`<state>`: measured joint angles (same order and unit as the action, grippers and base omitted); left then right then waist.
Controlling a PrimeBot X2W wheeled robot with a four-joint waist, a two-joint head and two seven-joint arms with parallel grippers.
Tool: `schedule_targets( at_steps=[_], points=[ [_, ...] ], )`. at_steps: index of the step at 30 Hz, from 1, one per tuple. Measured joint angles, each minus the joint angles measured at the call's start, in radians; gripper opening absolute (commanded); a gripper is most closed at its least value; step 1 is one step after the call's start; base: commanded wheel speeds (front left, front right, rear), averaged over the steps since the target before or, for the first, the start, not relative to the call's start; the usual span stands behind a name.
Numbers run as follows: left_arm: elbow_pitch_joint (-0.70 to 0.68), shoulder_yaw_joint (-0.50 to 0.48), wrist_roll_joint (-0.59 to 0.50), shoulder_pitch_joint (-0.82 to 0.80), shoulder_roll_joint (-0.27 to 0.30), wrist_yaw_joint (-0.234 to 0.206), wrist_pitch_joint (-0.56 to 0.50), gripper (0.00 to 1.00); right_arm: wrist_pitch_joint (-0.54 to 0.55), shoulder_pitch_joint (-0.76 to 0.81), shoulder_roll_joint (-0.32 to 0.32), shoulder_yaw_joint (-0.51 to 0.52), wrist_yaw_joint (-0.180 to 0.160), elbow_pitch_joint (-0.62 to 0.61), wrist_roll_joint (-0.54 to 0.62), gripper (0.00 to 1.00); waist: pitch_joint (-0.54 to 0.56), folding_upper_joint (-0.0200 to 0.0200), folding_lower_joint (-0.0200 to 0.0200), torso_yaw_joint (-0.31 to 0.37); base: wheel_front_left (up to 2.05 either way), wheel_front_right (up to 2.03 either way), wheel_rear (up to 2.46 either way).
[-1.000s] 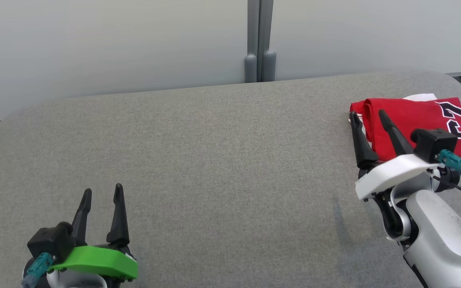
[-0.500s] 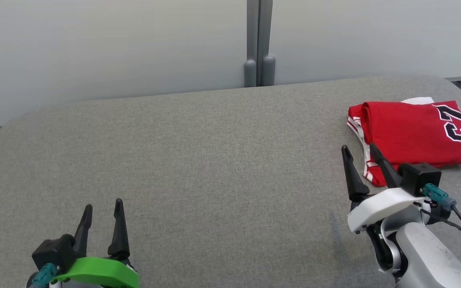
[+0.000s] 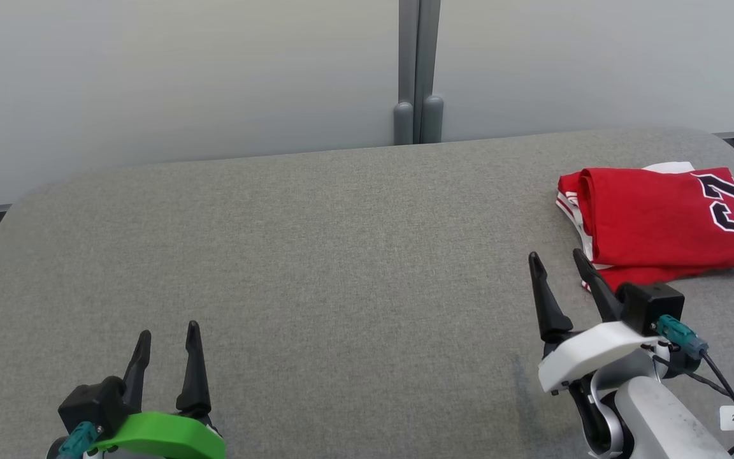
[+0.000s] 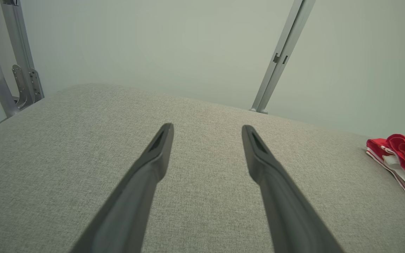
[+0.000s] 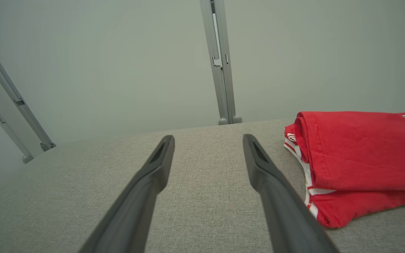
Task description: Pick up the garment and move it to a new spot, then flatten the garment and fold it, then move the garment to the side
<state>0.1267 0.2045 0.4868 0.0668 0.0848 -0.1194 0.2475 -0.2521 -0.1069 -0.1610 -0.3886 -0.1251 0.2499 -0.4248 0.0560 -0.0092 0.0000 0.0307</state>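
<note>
**Both jaws wide, nothing held**

My left gripper sits low at the near left, fingers pointing away over the grey tabletop, jaws wide and empty. Open fabric runs across the whole middle. My right gripper leans slightly left, jaws wide and empty, just beside the folded red garment. The garment lies flat by the tabletop's rounded far-right corner.
</note>
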Motion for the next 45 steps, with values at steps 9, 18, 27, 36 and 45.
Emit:
schedule_targets(
  at_steps=[9,18,27,36,45],
  points=[
    [0.005,-0.005,-0.010,0.000,-0.004,-0.004,0.000,1.00,0.000,0.020,0.007,0.015,0.000,-0.010,0.017,1.00,-0.001,0.0000,0.0000,-0.006,0.00,0.00,0.00],
    [0.010,-0.005,-0.014,0.000,-0.007,-0.004,0.001,1.00,0.000,0.036,0.015,0.023,0.000,-0.015,0.031,1.00,-0.004,0.0000,0.0000,-0.009,0.00,0.00,0.00],
    [0.067,0.000,-0.016,0.025,-0.015,-0.004,-0.001,0.00,0.002,0.084,0.037,0.017,0.001,0.034,0.039,0.00,-0.005,0.0000,0.0000,-0.010,0.00,0.00,0.00],
    [0.095,-0.006,0.033,0.048,-0.022,0.005,-0.016,0.00,0.011,0.127,0.043,0.030,0.013,0.058,-0.012,0.00,-0.008,0.0000,0.0000,-0.011,0.00,0.00,0.00],
    [0.095,-0.023,0.140,0.047,-0.028,0.024,-0.045,0.00,0.039,0.127,0.053,0.067,0.028,0.049,-0.134,0.00,-0.013,0.0001,0.0000,-0.013,0.00,0.00,0.00]
  ],
)
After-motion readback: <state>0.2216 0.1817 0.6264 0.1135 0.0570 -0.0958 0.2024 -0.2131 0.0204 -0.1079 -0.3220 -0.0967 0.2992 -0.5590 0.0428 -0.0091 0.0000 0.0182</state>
